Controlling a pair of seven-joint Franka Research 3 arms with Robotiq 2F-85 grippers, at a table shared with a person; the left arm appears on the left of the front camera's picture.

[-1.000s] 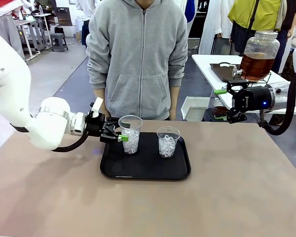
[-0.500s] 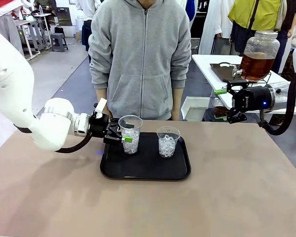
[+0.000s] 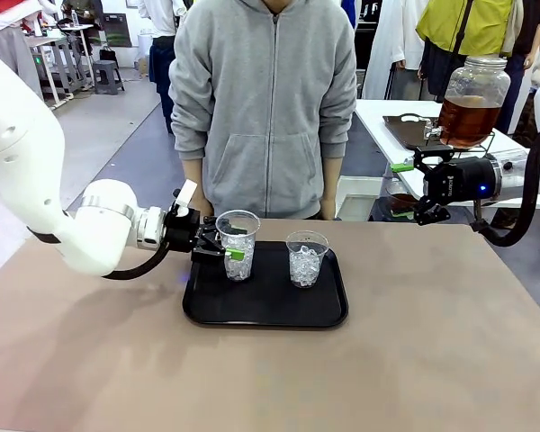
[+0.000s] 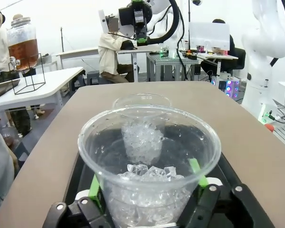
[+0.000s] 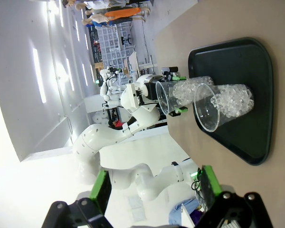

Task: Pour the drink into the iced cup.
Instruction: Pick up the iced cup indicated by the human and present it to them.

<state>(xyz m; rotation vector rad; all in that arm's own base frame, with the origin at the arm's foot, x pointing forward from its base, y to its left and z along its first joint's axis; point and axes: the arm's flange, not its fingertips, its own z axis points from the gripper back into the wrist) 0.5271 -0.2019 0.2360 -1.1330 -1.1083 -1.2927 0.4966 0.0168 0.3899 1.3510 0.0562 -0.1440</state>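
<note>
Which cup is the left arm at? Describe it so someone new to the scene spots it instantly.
On the brown table sits a black tray holding two clear plastic cups of ice. It is the cup at the tray's left end, on the robot's left. The other cup stands free, while this one has the green-padded jaws of the left gripper on either side of it.

Plenty of bare surface (image 3: 432,360) right of and in front of the tray (image 3: 270,308). The left cup (image 3: 238,245) is boxed in: left pincer (image 3: 225,251) around it, right cup (image 3: 307,258) near, person (image 3: 265,108) behind.
</note>
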